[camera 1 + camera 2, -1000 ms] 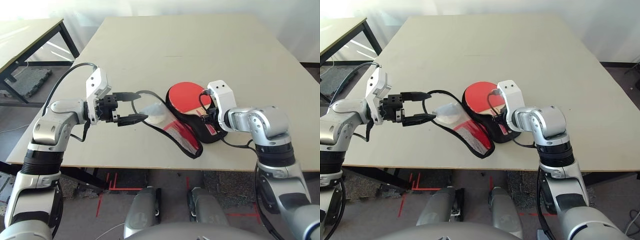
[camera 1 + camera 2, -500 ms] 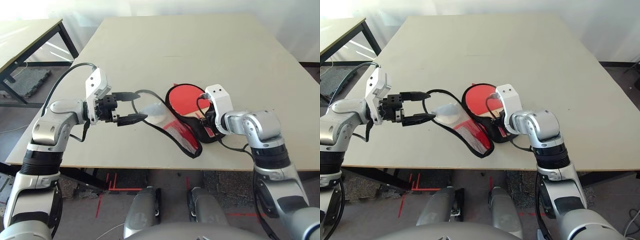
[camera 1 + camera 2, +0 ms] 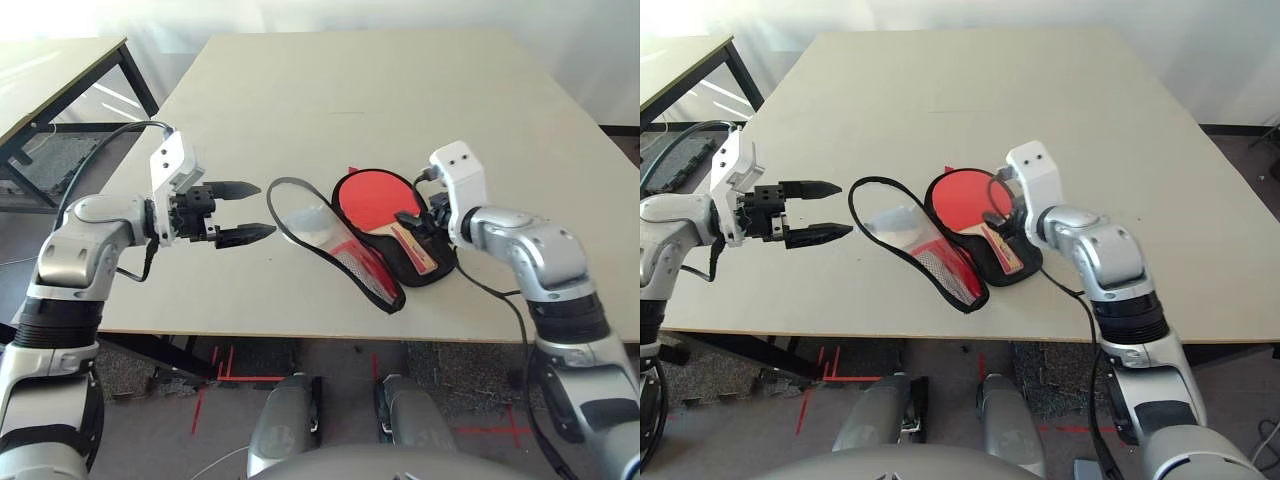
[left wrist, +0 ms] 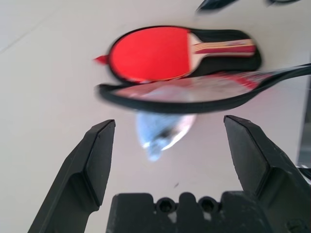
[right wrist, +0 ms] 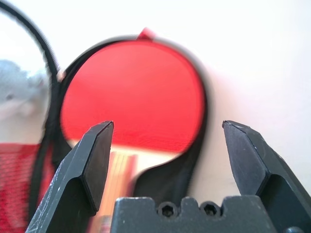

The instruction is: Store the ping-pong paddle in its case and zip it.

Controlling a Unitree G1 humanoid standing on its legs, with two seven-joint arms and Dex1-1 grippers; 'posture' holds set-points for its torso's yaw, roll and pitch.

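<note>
While spread, left hand (image 3: 247,210) hovers, case (image 3: 345,250) beside

silver forearms, white wrist housings, black cables

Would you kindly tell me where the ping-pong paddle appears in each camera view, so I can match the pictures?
Left eye view: paddle lies in the open case, centre-right.
Right eye view: paddle at the centre.
Left wrist view: paddle beyond the raised case flap.
Right wrist view: paddle between the open right pincer's fingers.
Shared landmark: the handle's red stripes.
</note>
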